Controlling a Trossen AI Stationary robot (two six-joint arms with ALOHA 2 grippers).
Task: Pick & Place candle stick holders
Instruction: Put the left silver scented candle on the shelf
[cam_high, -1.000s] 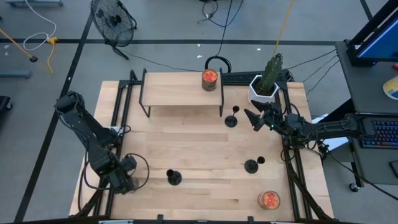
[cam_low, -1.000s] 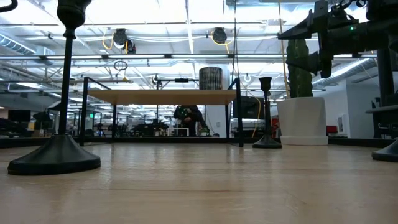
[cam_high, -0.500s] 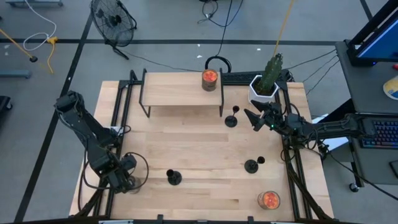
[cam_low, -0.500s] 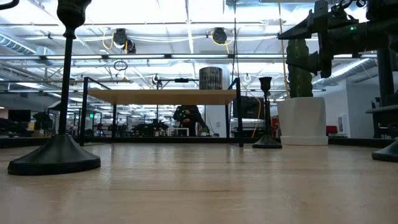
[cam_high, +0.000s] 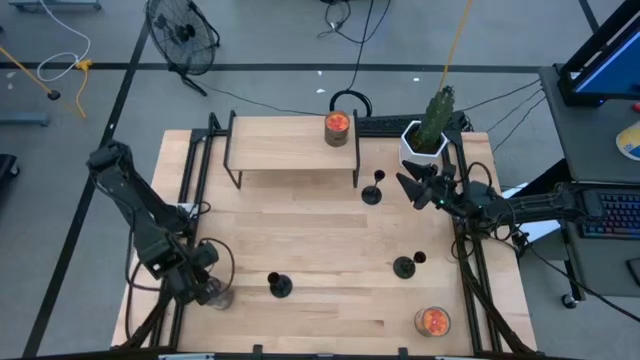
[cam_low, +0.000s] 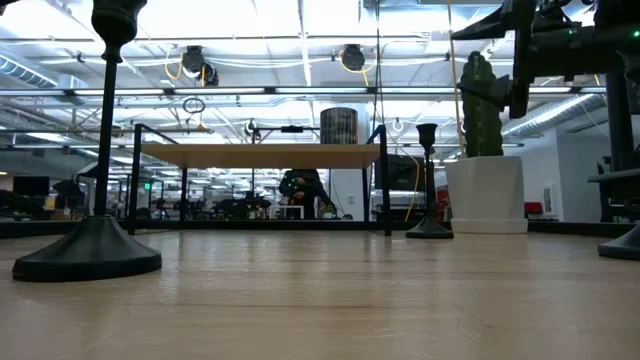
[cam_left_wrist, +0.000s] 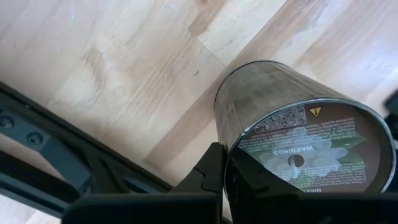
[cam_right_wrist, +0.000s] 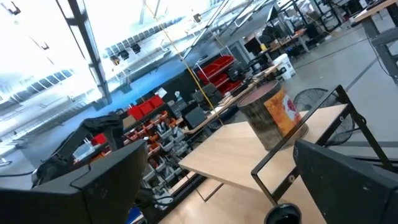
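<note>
Left gripper (cam_high: 205, 288) sits low at the near-left corner of the table (cam_high: 310, 215), its fingers (cam_left_wrist: 208, 174) pressed together beside a glass jar (cam_left_wrist: 298, 134). The left wrist view shows the jar tipped, its warning-label base facing the cam, just beside the closed fingers; whether they actually grip it can't be told. From above, the jar (cam_high: 216, 296) shows as a pale, clear shape at the gripper tip, by the table's left frame rail.

Right gripper (cam_high: 412, 188) hangs above the table's far-right part, near the white pot (cam_high: 420, 150) w/ a cactus (cam_high: 437, 113), fingers spread wide and holding nothing. In the right wrist view both dark fingers (cam_right_wrist: 339, 177) stand well apart, w/ the small shelf (cam_right_wrist: 267, 155) and an orange jar (cam_right_wrist: 268, 118) on it beyond.

The three black candle stick holders stand upright on the wood, well apart from each other. One holder (cam_high: 372, 190) is just in front of the shelf's right end, near the right gripper. A second holder (cam_high: 405, 265) stands toward the near right. A third holder (cam_high: 279, 285) stands near-left of centre, not far from the left gripper. None is touched by either arm.

Another orange jar (cam_high: 433, 321) sits at the near-right corner. In the low view, the third holder (cam_low: 95, 150) looms large at left; the first (cam_low: 428, 180) stands by the pot (cam_low: 485, 195).
</note>
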